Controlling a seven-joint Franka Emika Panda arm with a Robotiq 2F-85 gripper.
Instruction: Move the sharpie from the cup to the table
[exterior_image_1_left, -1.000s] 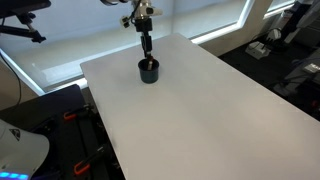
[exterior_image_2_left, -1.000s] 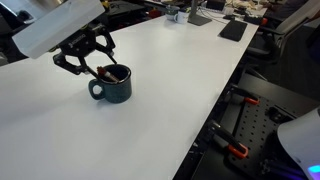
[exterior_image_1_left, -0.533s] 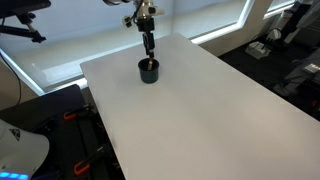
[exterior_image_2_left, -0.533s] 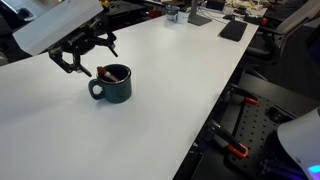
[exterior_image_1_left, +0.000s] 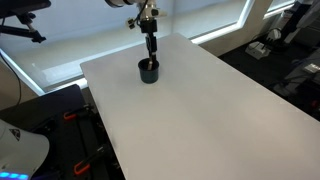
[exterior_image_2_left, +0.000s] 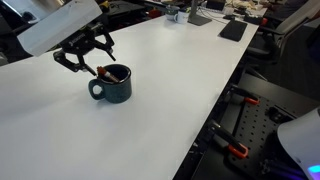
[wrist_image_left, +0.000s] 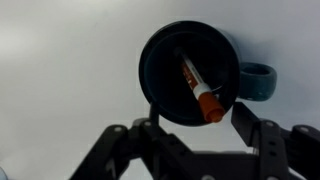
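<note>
The dark teal cup (wrist_image_left: 188, 72) with a side handle (wrist_image_left: 256, 82) stands on the white table (wrist_image_left: 60, 70). The sharpie (wrist_image_left: 199, 86), white with a reddish-orange end, leans inside the cup, its orange end at the rim. My gripper (wrist_image_left: 194, 128) hangs open just above the cup's rim, fingers on either side of the orange end, empty. In the first exterior view the cup (exterior_image_1_left: 148, 70) (exterior_image_2_left: 115, 84) sits near the far end of the table, with the gripper (exterior_image_1_left: 149, 45) (exterior_image_2_left: 84, 56) over it.
The table (exterior_image_1_left: 190, 110) is wide around the cup. Beyond its edges are dark equipment and cables (exterior_image_2_left: 250, 120), a window wall (exterior_image_1_left: 60, 45), and small items at the far end (exterior_image_2_left: 185, 14).
The gripper shifted slightly above the cup and back; the sharpie stays in the cup and the fingers stay open.
</note>
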